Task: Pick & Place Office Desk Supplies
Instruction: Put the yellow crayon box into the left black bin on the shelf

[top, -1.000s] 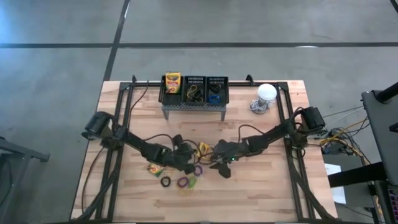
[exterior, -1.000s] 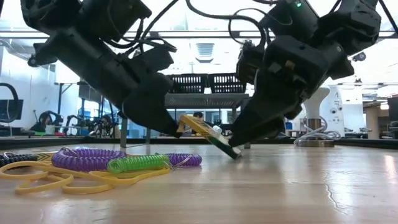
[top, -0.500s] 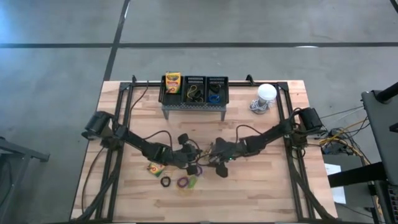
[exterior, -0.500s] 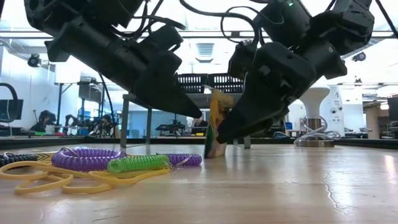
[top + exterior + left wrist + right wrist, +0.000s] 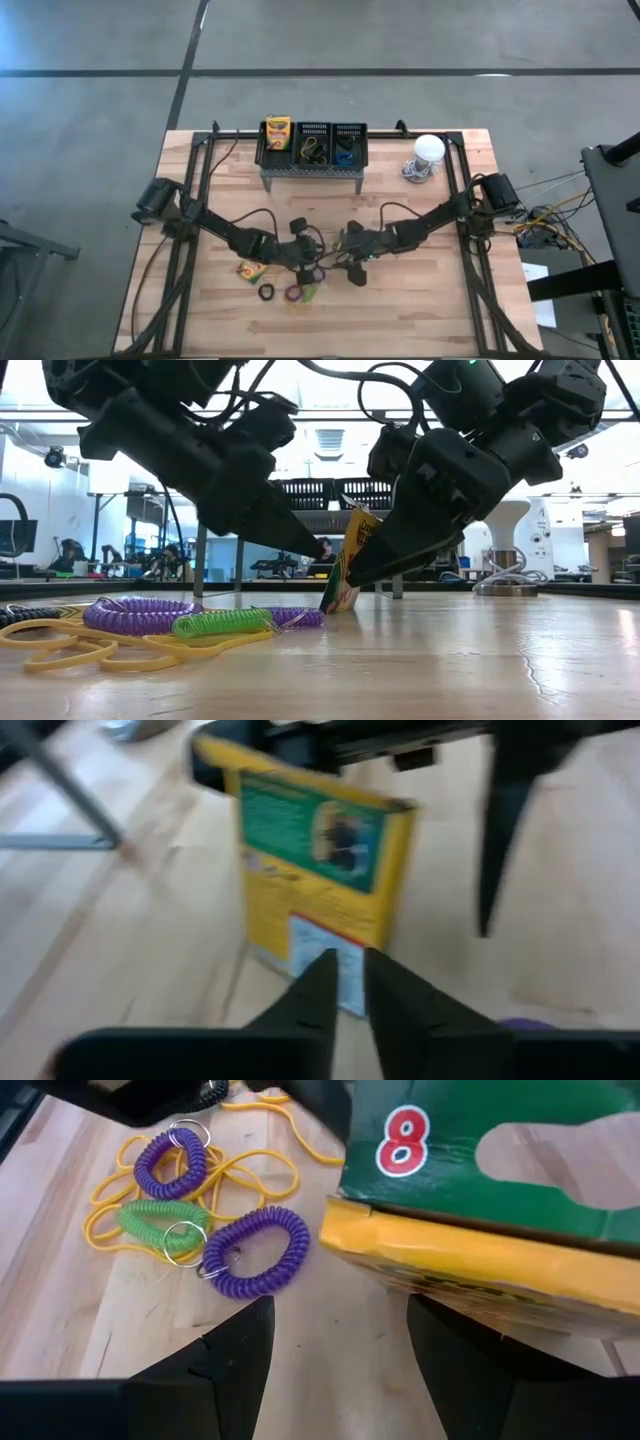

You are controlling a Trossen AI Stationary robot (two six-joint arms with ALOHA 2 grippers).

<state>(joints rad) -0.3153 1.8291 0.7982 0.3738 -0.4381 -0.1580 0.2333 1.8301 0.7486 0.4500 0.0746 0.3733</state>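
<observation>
Peering past my left claw (image 5: 348, 970), I see its fingers parted by only a slit with nothing in it, released. Just beyond the tips stands the crayon box (image 5: 320, 870), blurred, its lower corner on the bench (image 5: 450, 660) and its top tilted toward my right claw (image 5: 355, 575). That claw is spread wide; the box crosses one fingertip and runs off the frame, so I cannot tell whether it presses or only touches. Beside the box lie two purple loops (image 5: 255, 1250), a green loop (image 5: 160, 1220) and tangled yellow bands (image 5: 250, 1180). Farther left, a second crayon box (image 5: 250, 271) lies flat. At the bench's far edge the mesh baskets (image 5: 313, 143) hold a third crayon box (image 5: 277, 130); their other contents are too small to name.
</observation>
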